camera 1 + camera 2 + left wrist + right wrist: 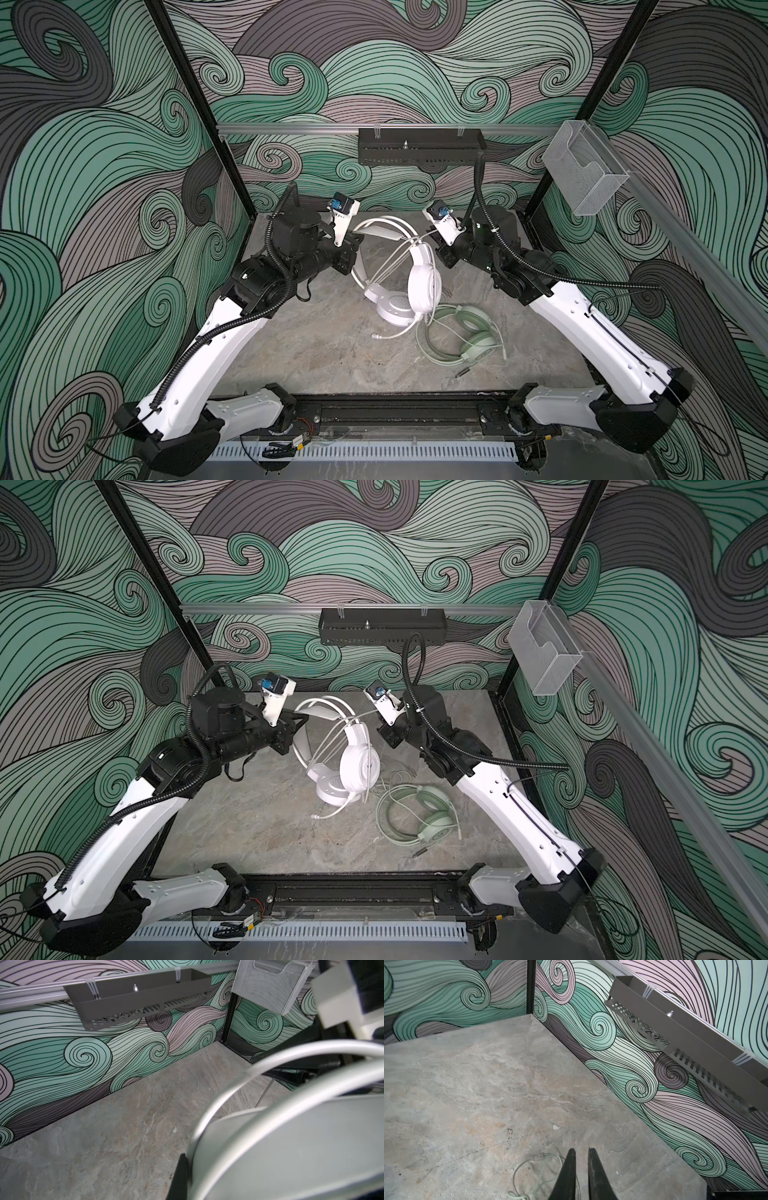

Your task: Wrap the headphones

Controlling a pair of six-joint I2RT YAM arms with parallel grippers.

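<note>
- White headphones [424,282]: hung by the headband above mid-table [311,340], own lead looped over the band, boom mic [395,334] reaching down toward the front edge.
- Mint headphones [478,347]: flat on the table, just right of the white pair and nearer the front, ringed by mint cable [428,349].
- Left gripper [356,243]: clamped on the white headband.
- Right gripper [581,1150]: parted by a narrow gap, nothing between, over a loose pale cable [519,1169].
- Dark plug [461,372]: on the table, just in front of the mint pair.

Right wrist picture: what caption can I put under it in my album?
Right gripper, jaws slightly apart, over the grey table near a looped pale cable.
</note>
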